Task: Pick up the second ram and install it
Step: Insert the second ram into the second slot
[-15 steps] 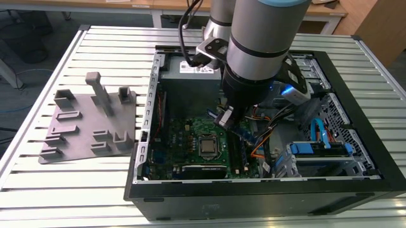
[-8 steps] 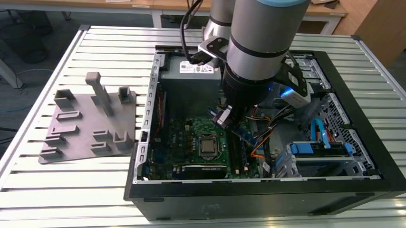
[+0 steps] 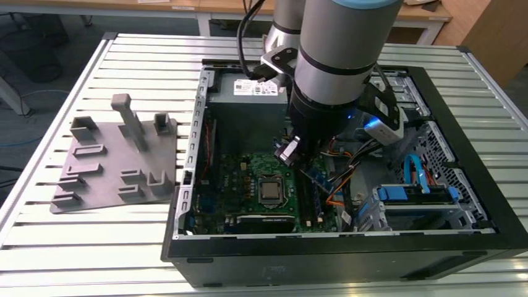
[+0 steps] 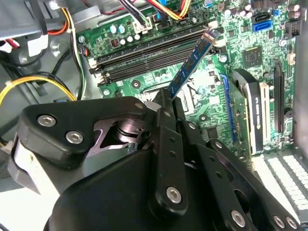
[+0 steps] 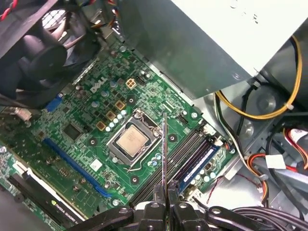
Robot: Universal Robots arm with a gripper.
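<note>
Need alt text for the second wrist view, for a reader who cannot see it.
The pincer is shut on the second ram, a thin blue-green strip reaching out over the green motherboard, its far end near the long dark memory slots. Yellow cables lie beside the board.

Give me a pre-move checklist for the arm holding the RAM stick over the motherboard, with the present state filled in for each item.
1. Grip on the second ram: ok; the gripper is shut on one end of it.
2. Ram seated: not ok; it hangs in the air above the motherboard.
3. Ram parallel to the memory slots: not ok; it slants from the gripper toward the board.
4. Free slot: ok; dark, empty-looking slots show in the second wrist view.
5. Slot latches open: cannot tell.
6. Yellow cable clear of the slots: ok; it lies off to one side.
</note>
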